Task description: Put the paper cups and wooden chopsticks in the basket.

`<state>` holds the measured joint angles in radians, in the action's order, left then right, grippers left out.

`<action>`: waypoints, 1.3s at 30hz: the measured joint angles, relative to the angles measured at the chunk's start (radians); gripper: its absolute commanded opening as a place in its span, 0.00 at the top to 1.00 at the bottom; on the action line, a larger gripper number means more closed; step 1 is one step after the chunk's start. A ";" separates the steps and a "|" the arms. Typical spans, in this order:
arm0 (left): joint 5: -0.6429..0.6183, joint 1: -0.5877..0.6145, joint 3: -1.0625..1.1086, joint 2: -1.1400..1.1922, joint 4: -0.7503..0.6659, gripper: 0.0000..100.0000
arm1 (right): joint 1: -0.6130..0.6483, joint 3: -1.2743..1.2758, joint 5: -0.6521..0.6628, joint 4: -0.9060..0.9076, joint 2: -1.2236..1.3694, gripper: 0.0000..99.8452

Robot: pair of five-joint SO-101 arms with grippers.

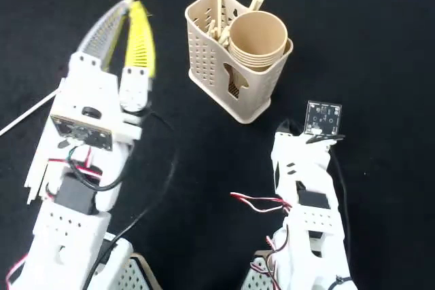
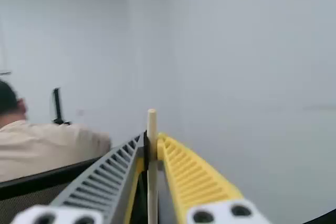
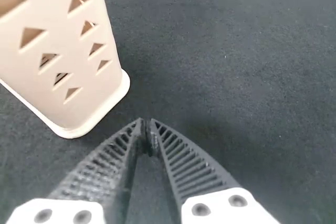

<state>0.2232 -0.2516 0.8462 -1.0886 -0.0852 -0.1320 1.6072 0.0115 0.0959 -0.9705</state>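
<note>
The beige slotted basket (image 1: pixel 207 59) stands upright at the back middle of the black table. A stack of paper cups (image 1: pixel 258 35) and several wooden chopsticks (image 1: pixel 219 5) sit inside it. My left gripper (image 1: pixel 134 6), with one grey and one yellow finger, is raised left of the basket and tilted upward. It is shut on a wooden chopstick (image 2: pixel 151 129), and another sticks out past the arm on the left. My right gripper (image 3: pixel 146 129) is shut with nothing in it, low over the cloth by the basket's (image 3: pixel 63 51) base.
Black cloth (image 1: pixel 380 52) covers the table, with open room right of the basket. Red and white wires (image 1: pixel 255 200) and a black cable (image 1: pixel 166 168) lie between the two arm bases at the front.
</note>
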 measured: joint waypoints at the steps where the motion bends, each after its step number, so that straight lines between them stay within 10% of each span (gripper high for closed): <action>1: -0.012 -0.041 -0.044 0.028 0.000 0.97 | 0.000 0.000 0.000 0.000 0.000 0.99; 13: -0.061 -0.213 -0.644 0.631 0.037 0.97 | 0.000 0.000 0.000 0.000 0.000 0.99; 30: -0.048 -0.169 -0.450 0.713 -0.074 0.88 | 0.000 0.000 0.000 0.000 0.000 0.99; 39: -0.238 -0.112 -0.683 0.724 0.453 0.77 | 0.000 0.000 0.000 0.000 0.000 0.99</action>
<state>-0.0146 -0.3636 0.1634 -0.3644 0.3675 -0.1320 1.6072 0.0115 0.0959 -0.9705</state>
